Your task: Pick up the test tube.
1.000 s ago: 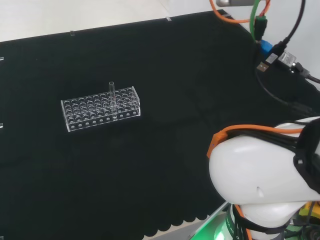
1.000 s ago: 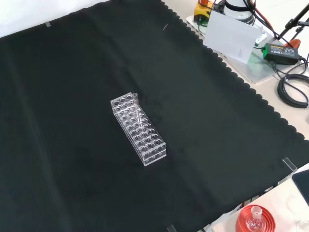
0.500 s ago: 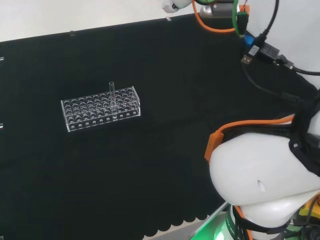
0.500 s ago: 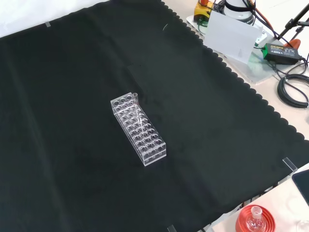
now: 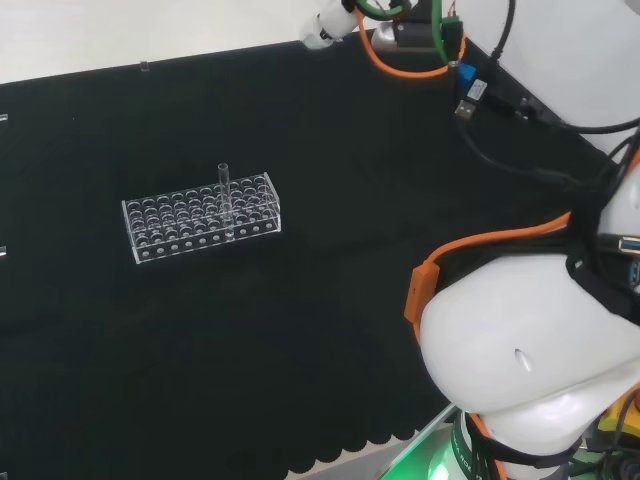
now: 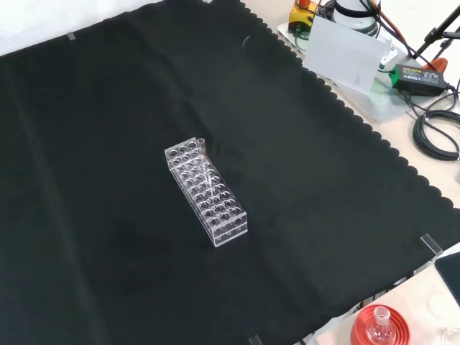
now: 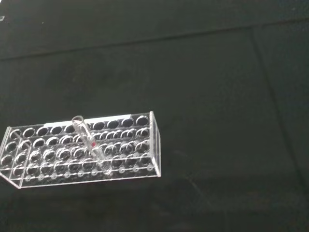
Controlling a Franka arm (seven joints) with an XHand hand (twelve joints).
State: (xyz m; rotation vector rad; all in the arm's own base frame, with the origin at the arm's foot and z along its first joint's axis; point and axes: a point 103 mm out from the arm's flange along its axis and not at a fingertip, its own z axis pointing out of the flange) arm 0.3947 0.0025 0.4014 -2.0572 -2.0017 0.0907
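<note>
Cloth (image 6: 108, 108), black and scallop-edged, covers the bench, and on it lies 1 clear plastic rack (image 5: 200, 219) with rows of round holes. In the head view the rack sits left of centre, long side running left to right; in the front view it lies near the middle of the cloth, running diagonally from upper left to lower right. 1 clear test tube (image 5: 224, 188) stands in the rack, rising well above its top plate. In the head view the tube is right of the rack's middle and looks upright; in the wrist view it leans a little and shows a small red mark partway down its length (image 7: 86, 138). In the front view the tube's open rim shows at the rack's upper, far end (image 6: 201, 143). The other holes that can be made out look empty. At the top of the head view a small white part of the hand (image 5: 325, 27) shows above the cloth's far edge, well apart from the rack and tube; whether its fingers are spread or curled I cannot tell. The arm's big white link (image 5: 530, 350) with orange and black cables stands at the head view's right. At the bottom edge of the front view, off the cloth, a small flask sits on a red ribbed stand (image 6: 379, 327).
</note>
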